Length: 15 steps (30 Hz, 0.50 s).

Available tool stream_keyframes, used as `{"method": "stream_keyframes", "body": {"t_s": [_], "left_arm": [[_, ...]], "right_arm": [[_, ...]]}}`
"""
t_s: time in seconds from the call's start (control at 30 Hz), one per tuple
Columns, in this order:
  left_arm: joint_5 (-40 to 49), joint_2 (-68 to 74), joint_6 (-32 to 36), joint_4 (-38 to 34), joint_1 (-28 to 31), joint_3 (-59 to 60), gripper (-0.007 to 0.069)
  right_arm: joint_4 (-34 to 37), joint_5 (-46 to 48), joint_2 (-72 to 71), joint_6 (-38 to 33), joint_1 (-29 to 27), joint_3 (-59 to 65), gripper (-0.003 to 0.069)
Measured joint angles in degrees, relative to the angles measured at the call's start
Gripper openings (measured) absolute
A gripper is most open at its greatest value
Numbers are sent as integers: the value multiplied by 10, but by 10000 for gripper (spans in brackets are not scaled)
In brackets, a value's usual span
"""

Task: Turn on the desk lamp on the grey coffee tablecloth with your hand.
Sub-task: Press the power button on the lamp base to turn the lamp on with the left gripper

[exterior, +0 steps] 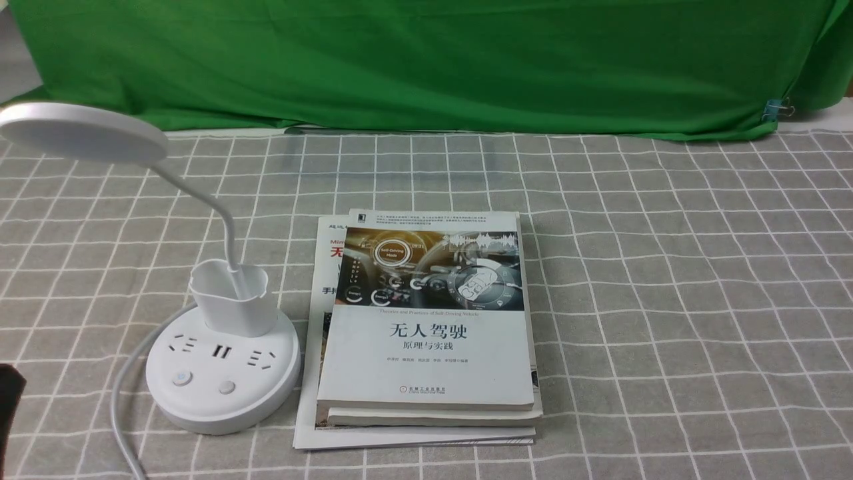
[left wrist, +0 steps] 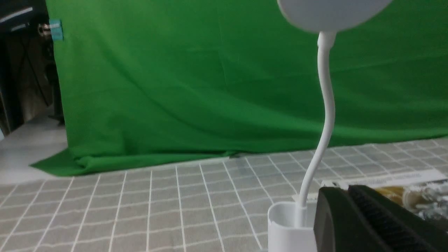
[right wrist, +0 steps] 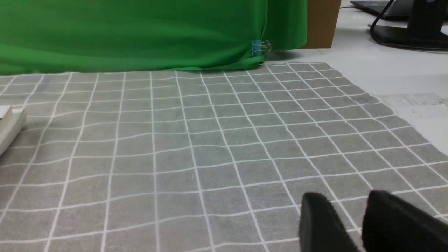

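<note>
The white desk lamp [exterior: 223,373] stands at the front left of the grey coffee tablecloth [exterior: 666,300]. Its disc head [exterior: 80,130] leans left on the bendy neck, and two buttons [exterior: 181,379] sit on the round base. The lamp looks unlit. A dark bit of my left hand [exterior: 8,407] shows at the left edge, left of the base and apart from it. In the left wrist view my left gripper [left wrist: 344,190] is shut and empty, well short of the lamp's cup [left wrist: 287,227]. My right gripper [right wrist: 346,206] hovers open over bare cloth, holding nothing.
A stack of books [exterior: 426,320] lies just right of the lamp base. The lamp's white cable [exterior: 123,413] curls off the front left. A green backdrop [exterior: 426,60] hangs behind, clipped at the right [exterior: 776,109]. The cloth ends at a white tabletop [right wrist: 402,77].
</note>
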Motion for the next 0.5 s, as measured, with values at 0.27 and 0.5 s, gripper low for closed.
{"method": "stream_keyframes", "body": {"t_s": [0.27, 0.5], "left_arm": [[-16, 0, -3, 5, 0, 0, 19], [-137, 1, -64, -74, 0, -14, 19]], "right_arm": [[0, 0, 0, 0, 0, 0, 245], [0, 0, 0, 0, 0, 0, 245]]}}
